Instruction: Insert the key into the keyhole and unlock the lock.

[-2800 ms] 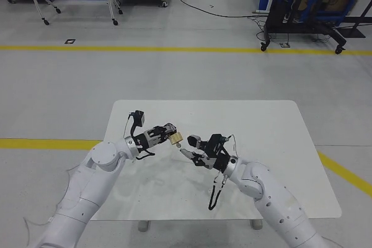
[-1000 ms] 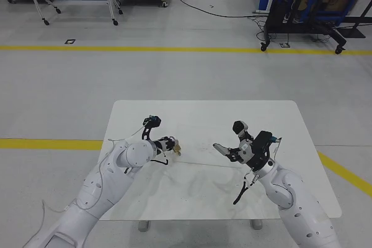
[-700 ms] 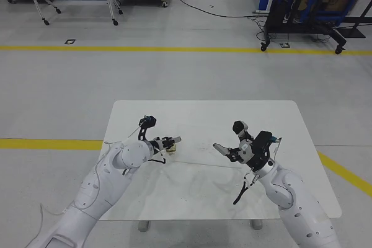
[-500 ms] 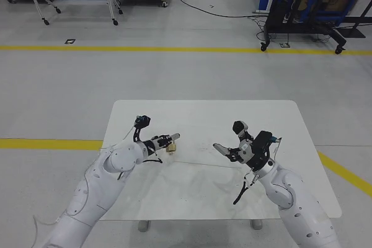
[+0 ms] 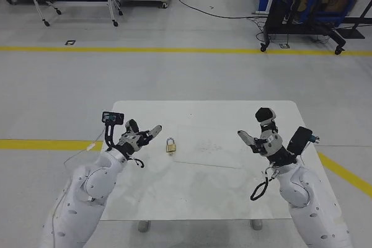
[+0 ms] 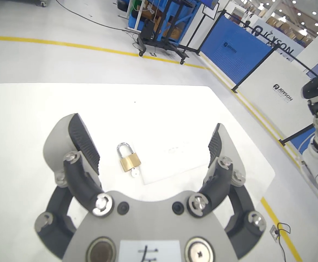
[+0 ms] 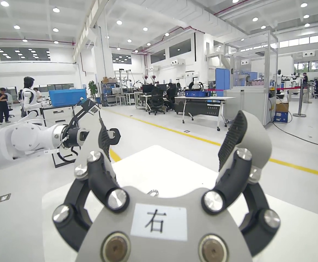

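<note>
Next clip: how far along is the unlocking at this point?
Done, it seems: the key sits head-out at the keyhole end of the padlock, which lies flat on the table. In hand: nothing; the left pincer and right pincer are both open, apart from it. Left: the shackle looks seated in the body, so the unlock is unconfirmed.

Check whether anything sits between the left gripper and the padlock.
Nothing visible does. The padlock lies flat on the bare table, key at its keyhole end. The left gripper hangs apart from it, jaws open.
</note>
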Motion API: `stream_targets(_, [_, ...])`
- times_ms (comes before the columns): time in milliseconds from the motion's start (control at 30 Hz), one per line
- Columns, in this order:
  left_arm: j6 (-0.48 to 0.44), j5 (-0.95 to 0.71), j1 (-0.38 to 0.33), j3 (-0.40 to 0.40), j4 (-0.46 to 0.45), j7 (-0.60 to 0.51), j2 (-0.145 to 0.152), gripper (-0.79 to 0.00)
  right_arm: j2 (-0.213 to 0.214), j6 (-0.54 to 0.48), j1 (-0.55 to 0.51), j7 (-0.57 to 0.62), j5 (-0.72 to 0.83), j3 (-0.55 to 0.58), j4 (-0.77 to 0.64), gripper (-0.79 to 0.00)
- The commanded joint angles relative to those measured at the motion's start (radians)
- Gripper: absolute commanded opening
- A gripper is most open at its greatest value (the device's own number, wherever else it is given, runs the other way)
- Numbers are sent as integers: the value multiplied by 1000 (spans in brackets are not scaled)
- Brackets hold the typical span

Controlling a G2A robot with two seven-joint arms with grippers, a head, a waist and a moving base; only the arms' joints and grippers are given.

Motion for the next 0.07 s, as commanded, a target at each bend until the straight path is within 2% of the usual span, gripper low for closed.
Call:
stream_targets(0, [0, 0, 0, 0, 0, 0, 0, -1, 0, 0, 0, 0, 0, 0, 0, -1])
stream_targets(33, [0, -3, 0, 0, 0, 0, 0, -1, 0, 0, 0, 0, 0, 0, 0, 0])
